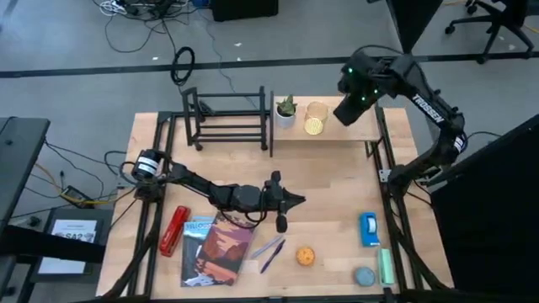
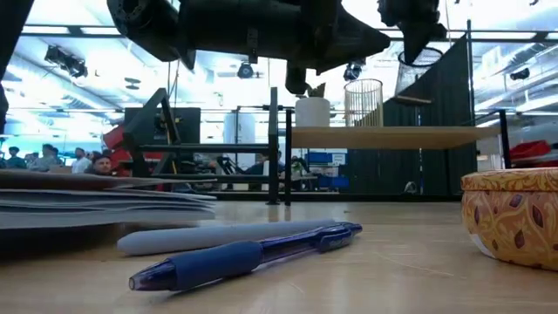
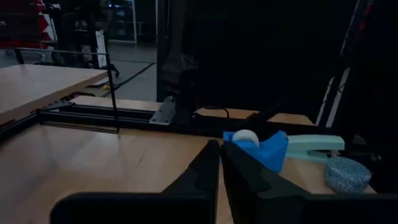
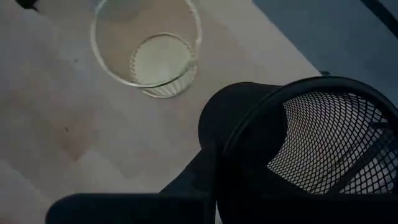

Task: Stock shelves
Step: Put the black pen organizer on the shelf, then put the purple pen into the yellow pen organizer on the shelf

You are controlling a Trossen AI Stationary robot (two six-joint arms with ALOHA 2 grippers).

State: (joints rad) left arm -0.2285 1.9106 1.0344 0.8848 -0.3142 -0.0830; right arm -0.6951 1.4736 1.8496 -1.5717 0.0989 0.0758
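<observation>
The shelves stand at the table's far side: a black metal-bar rack (image 1: pixel 227 118) and, to its right, a pale wooden plank shelf (image 1: pixel 333 133). A potted plant (image 1: pixel 286 109) and a gold wire cup (image 1: pixel 315 119) stand on the plank. My right gripper (image 1: pixel 348 109) hovers above the plank, just right of the gold cup (image 4: pixel 149 50), shut on a black mesh cup (image 4: pixel 317 143). My left gripper (image 1: pixel 293 201) is shut and empty above the table's middle; its closed fingers (image 3: pixel 221 163) point toward the right edge. My right gripper holds the black mesh cup by its rim (image 4: pixel 239 134), coming from above. One finger (image 4: pixel 208 134) shows against the outside of the wall; the other is hidden by the cup. The cup is lifted clear of the plank and tilted, its open mouth turned toward the wrist camera.
Along the near side lie a red stapler (image 1: pixel 174 229), stacked magazines (image 1: pixel 219 246), two pens (image 1: pixel 269 251) and a patterned tin (image 1: pixel 305 256). Near the right edge are a blue tape dispenser (image 1: pixel 369 229), a green stapler (image 1: pixel 386 266) and a grey round piece (image 1: pixel 364 276).
</observation>
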